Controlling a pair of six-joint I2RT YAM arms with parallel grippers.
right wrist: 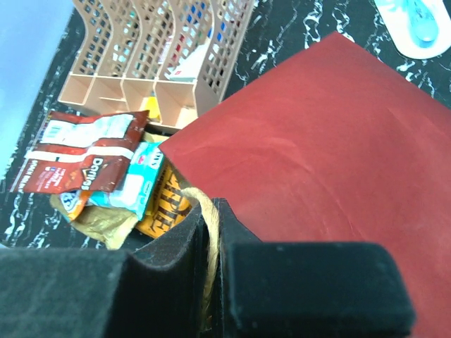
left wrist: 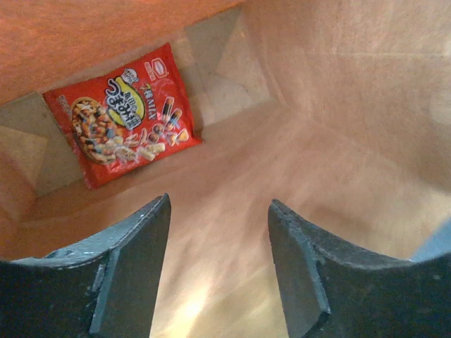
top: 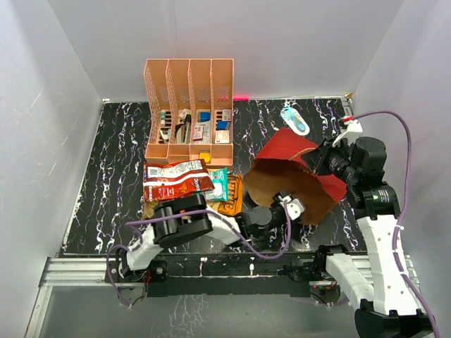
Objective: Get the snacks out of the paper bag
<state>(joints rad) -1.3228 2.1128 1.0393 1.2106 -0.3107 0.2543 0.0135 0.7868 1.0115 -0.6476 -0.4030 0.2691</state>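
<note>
Left gripper inside paper bag, my jaws apart, empty; orange-red candy packet flat on bag bottom, ahead-left of jaws, long axis slanting across my approach; right gripper farther off, clamped on loop handle.

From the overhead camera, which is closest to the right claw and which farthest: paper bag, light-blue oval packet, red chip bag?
1. paper bag: held by the right gripper at its handle.
2. light-blue oval packet: a little behind, toward the back.
3. red chip bag: far across on the left.
</note>
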